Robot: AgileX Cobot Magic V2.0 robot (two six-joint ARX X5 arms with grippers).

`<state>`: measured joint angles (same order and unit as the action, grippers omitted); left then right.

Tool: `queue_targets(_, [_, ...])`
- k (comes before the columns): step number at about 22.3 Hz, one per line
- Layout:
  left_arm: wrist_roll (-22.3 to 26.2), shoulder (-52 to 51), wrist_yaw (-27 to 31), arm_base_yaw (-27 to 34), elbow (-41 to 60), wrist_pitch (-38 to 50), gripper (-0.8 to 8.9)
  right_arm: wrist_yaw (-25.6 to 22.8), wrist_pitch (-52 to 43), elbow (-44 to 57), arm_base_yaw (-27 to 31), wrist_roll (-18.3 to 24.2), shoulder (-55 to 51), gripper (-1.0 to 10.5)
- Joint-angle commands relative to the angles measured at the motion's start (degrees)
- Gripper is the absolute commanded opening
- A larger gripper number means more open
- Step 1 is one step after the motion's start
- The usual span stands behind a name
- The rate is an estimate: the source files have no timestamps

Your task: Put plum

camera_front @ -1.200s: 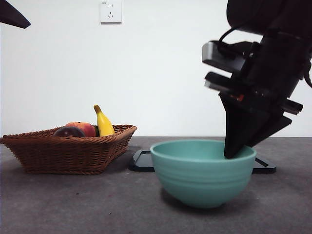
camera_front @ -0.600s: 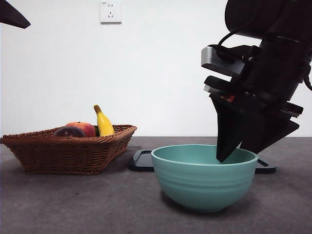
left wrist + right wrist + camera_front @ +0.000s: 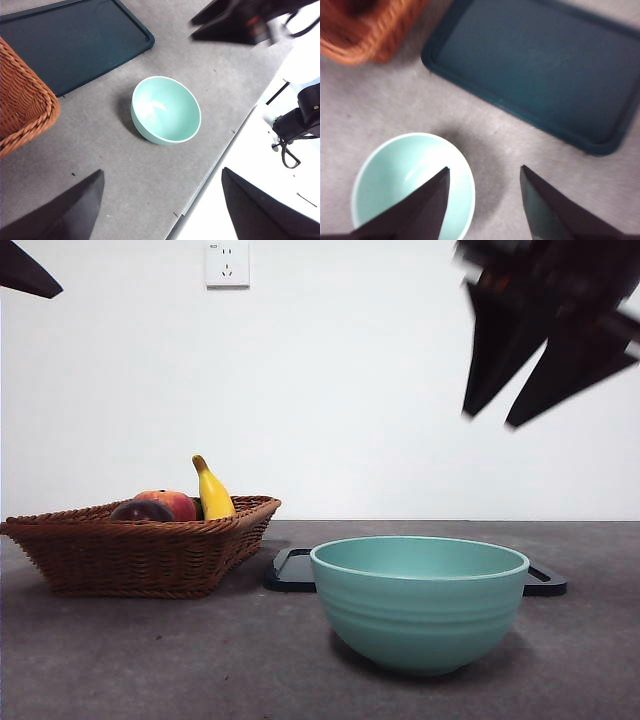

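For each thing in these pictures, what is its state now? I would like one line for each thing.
plum: lying in the basket, not held.
red-orange fruit: in the basket, beside the plum.
banana: in the basket, tip pointing up.
basket: on the table, holding fruit.
bowl: upright, empty.
tray: flat, nothing on it.
right hand: open, empty, high above the bowl.
left hand: open, empty.

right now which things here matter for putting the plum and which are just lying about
For the job:
plum in the basket
bowl
right pincer, open, raised above the bowl

Just lying about:
banana
red-orange fruit
tray
wall socket
left pincer, waiting
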<state>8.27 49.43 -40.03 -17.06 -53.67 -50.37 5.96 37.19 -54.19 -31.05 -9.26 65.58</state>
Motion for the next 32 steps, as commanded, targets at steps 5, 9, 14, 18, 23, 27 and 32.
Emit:
queue_targets(5, [0.7, 0.3, -0.2, -0.2, -1.0, 0.4, 3.72, 10.1, 6.7, -2.5, -0.4, 1.0, -11.5, 2.2])
queue_targets(9, [0.0, 0.3, -0.2, -0.2, -1.0, 0.4, 3.72, 14.8, 14.6, -2.5, -0.4, 1.0, -17.3, 2.2])
queue_targets(14, [0.0, 0.3, -0.2, -0.2, -1.0, 0.4, 3.72, 14.8, 18.6, -2.5, -0.4, 1.8, -20.1, 2.2])
queue_targets(18, [0.0, 0.3, -0.2, -0.2, -1.0, 0.4, 3.72, 14.8, 18.5, -2.5, -0.4, 2.1, -20.0, 2.2])
queue_targets(23, [0.0, 0.3, -0.2, -0.2, -1.0, 0.4, 3.72, 14.8, 18.6, -2.5, -0.4, 2.3, -20.0, 2.2])
queue_targets(27, [0.0, 0.3, -0.3, -0.2, -1.0, 0.4, 3.6, 14.8, 18.6, -2.5, -0.4, 2.3, -20.0, 2.2])
queue_targets(32, [0.0, 0.3, -0.3, -0.2, -1.0, 0.4, 0.34, 14.8, 18.6, -2.5, -0.4, 2.7, -20.0, 0.1])
